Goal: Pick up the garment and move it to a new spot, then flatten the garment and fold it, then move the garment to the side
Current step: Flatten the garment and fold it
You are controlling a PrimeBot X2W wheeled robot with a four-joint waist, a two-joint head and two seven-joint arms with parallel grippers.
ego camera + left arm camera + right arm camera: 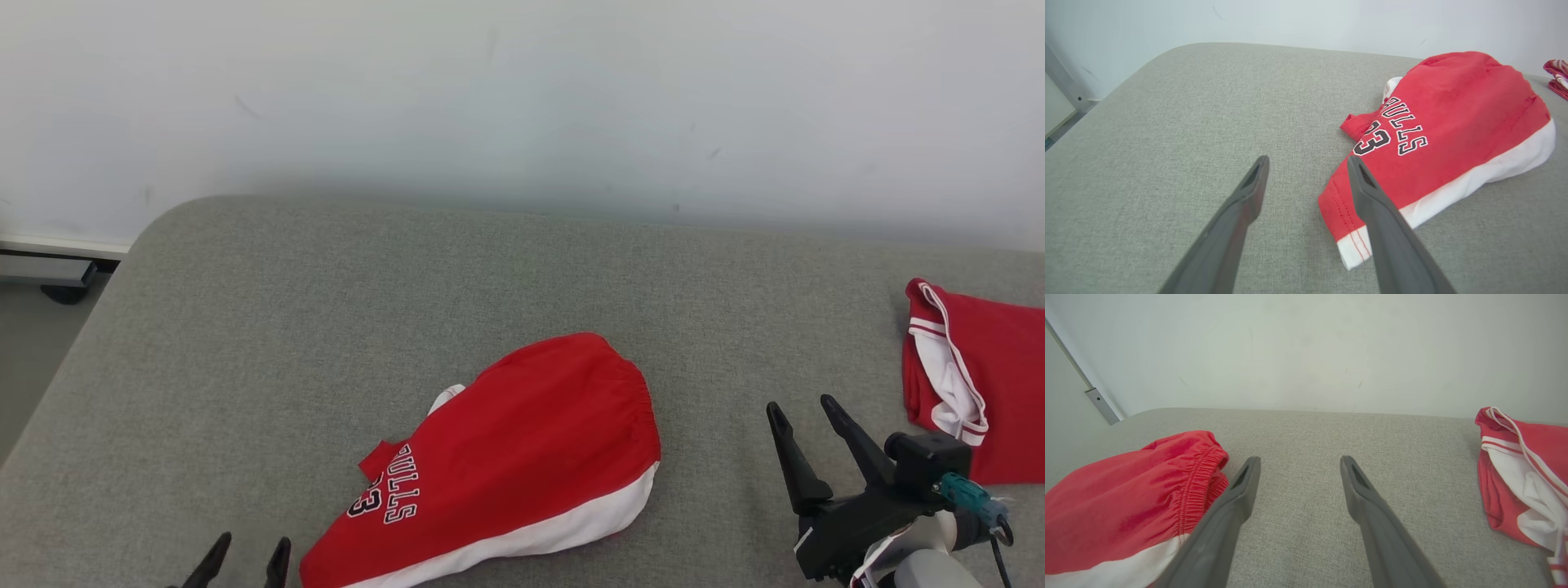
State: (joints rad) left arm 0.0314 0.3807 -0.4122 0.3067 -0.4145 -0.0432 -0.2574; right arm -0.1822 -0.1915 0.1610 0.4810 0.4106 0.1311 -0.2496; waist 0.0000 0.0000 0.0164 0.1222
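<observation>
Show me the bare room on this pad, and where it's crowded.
Widest free patch: left and far side of the grey pad, between wall and red shorts. A narrower gap between the shorts and the second red garment, shared with the right gripper. Crowded: right edge.

second garment: cropped right | left tool: base cropped | lettering: start seemingly folded under

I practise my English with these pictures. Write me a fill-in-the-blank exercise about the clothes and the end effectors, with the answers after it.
1. The shorts on the gray table are red with a ___ band along one edge.
2. The left end effector and the right end effector are both ___ and hold nothing.
3. The second red garment lies on the robot's ___ side.
Missing words: white; open; right.
</observation>
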